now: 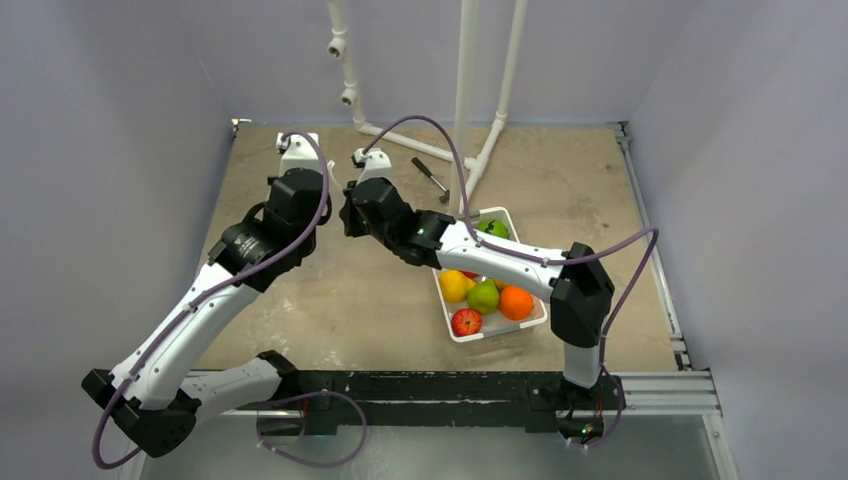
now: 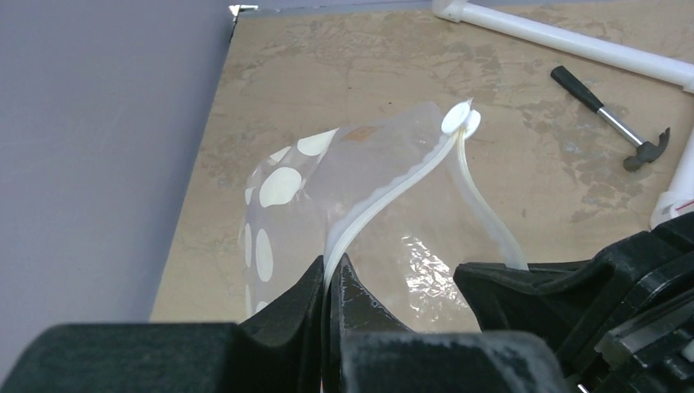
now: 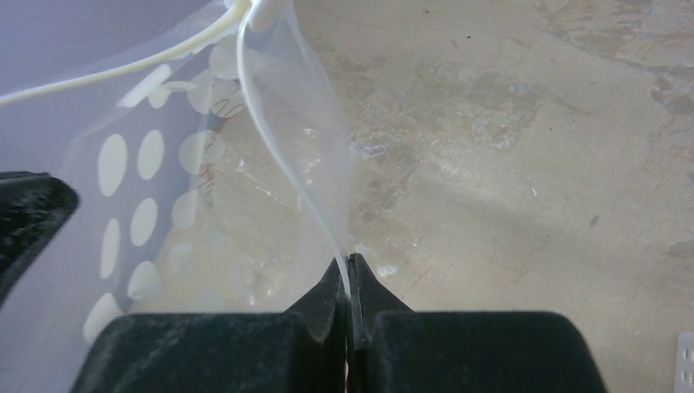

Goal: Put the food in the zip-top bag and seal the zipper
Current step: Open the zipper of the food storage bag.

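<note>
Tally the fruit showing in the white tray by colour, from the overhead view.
Green fruit: 2
Yellow fruit: 1
Orange fruit: 1
Red fruit: 1
Total: 5 plainly showing; the right arm hides part of the tray, so more may lie under it.

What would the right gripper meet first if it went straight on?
Shut on the zipper, the right gripper would probably push into the bag first, with the table beyond it.
</note>
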Tool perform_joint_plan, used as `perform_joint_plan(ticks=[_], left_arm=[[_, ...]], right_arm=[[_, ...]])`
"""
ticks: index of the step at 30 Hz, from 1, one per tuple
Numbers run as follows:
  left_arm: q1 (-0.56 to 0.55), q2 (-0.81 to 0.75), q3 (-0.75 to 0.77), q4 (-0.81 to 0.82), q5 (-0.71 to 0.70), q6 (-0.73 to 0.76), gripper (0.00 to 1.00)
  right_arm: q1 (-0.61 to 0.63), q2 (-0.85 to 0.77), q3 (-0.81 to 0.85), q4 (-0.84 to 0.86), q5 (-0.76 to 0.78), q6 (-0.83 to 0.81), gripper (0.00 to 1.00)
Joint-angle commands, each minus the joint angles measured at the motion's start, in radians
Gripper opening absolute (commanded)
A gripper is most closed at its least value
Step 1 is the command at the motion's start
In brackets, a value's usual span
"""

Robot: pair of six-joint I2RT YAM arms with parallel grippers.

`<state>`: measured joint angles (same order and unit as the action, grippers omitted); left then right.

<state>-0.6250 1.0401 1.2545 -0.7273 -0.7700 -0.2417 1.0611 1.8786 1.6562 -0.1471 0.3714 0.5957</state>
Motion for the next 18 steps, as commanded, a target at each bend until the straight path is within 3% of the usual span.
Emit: perform_joint_plan(ticks=[1, 8, 18], left_arm=[[-0.017, 0.038, 0.051, -0.017, -0.067, 0.023, 0.00], [-0.058, 0.090, 0.051, -0.030, -0.085, 0.023, 0.00], [-0.172, 0.186, -0.006, -0.045, -0.118, -0.019, 0.00]], right_arm=[[-0.032, -0.020, -0.085, 0.071, -0.007, 0.019, 0.00], [-0.107, -0.045, -0.318, 0.200, -0.051, 0.071, 0.00], [-0.112, -0.032, -0.410, 0.294, -0.108, 0.108, 0.00]])
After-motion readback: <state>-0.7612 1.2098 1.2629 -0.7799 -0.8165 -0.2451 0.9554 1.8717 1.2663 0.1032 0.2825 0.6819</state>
